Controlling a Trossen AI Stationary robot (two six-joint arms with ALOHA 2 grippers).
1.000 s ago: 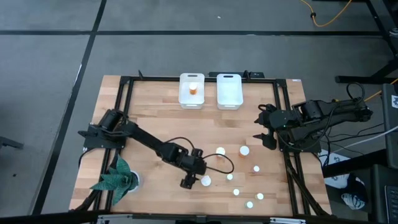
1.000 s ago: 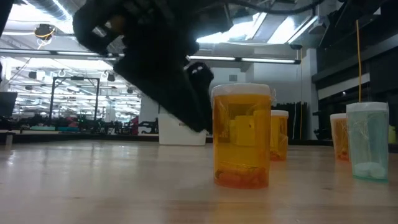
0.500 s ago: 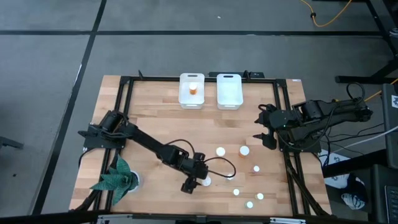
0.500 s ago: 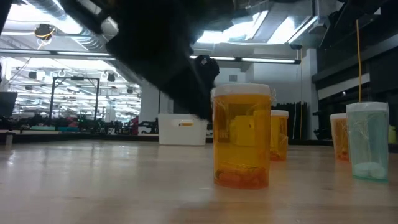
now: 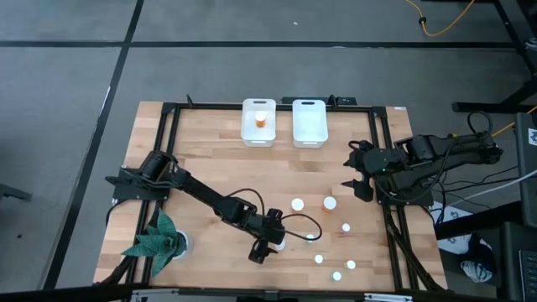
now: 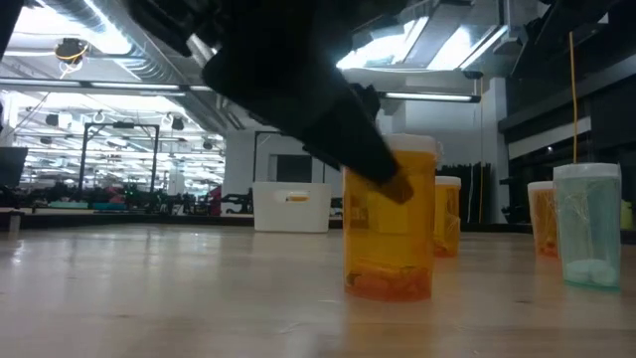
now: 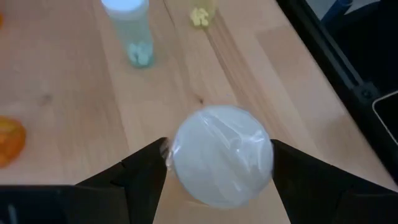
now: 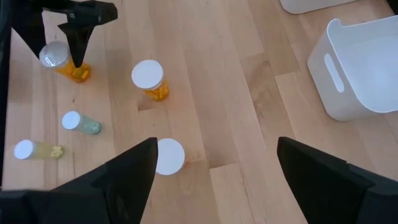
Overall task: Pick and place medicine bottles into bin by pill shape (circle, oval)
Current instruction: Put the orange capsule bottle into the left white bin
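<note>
In the lower middle of the high view, the left gripper (image 5: 271,241) sits over an orange bottle (image 5: 278,244), whose white cap peeks out at the fingers' right edge. The jaws stand apart on either side of it. Two more capped bottles (image 5: 297,204) stand right of centre, and smaller ones (image 5: 346,227) scatter toward the lower right. At upper centre are two white bins: the left bin (image 5: 258,122) holds an orange bottle, the right bin (image 5: 309,122) sits just beside it. The right gripper (image 5: 359,174) waits at the right edge of the table (image 5: 201,159), jaws apart. A green plant (image 5: 157,239) is at the lower left corner.

In the low view, the left arm crosses from the upper left down in front of the orange bottle (image 6: 390,219) at centre, a fingertip overlapping its upper body. Behind it stand two more orange bottles and a pale green bottle (image 6: 588,226) at the right edge. A white bin (image 6: 291,207) shows far back.

In the left wrist view, the white cap (image 7: 221,155) fills the gap between the two dark fingers (image 7: 140,177), which flank it without clearly pressing. A green bottle (image 7: 131,28) lies at upper left.

In the right wrist view, the right arm's fingers (image 8: 127,177) spread wide across the bottom. The left gripper (image 8: 79,37) hangs over the bottle at upper left; a bin (image 8: 360,68) is at the right.
</note>
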